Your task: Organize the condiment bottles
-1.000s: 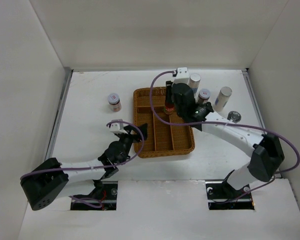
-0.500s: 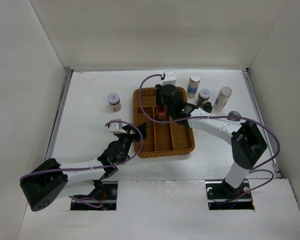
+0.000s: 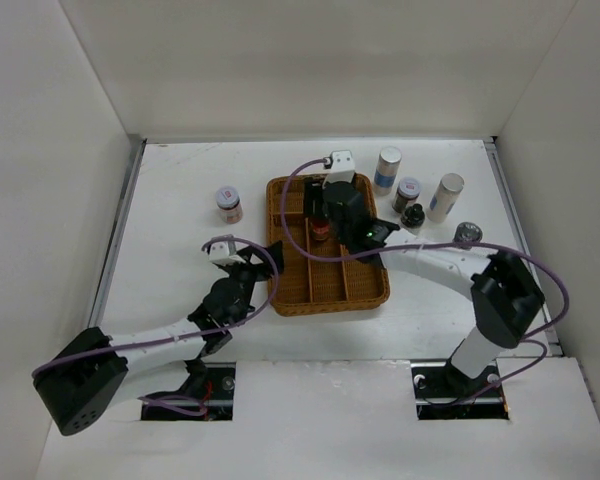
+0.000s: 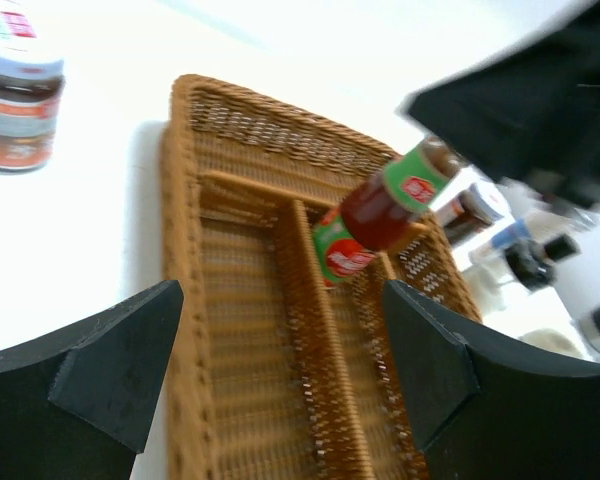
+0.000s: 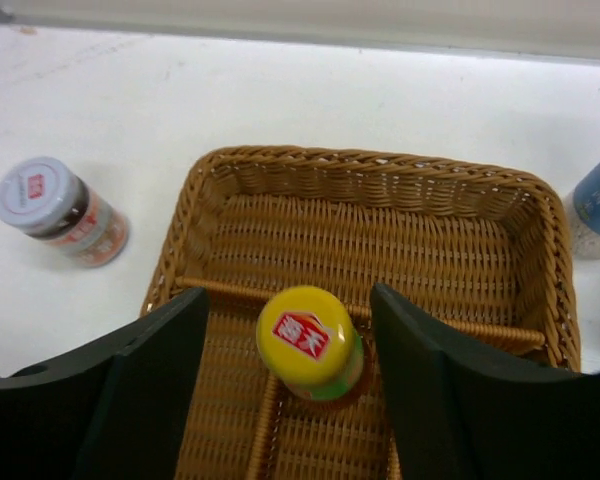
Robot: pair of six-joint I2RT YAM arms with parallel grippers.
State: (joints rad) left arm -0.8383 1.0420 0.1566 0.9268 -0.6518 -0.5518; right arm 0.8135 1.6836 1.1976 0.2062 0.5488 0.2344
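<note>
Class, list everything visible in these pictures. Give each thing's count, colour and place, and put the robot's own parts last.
table: one, white, under everything.
wicker tray: one, brown, mid-table, divided into compartments.
sauce bottle: one, yellow cap, in the tray at a divider.
white shakers: two, blue labels, right of the tray.
silver-lidded jars: two, dark contents, one left of the tray, one right.
dark bottle: one, black cap, right of the tray.
grinder: one, grey top, far right.
left gripper: black, open, at the tray's near left edge.
right gripper: black, open, astride the sauce bottle.
</note>
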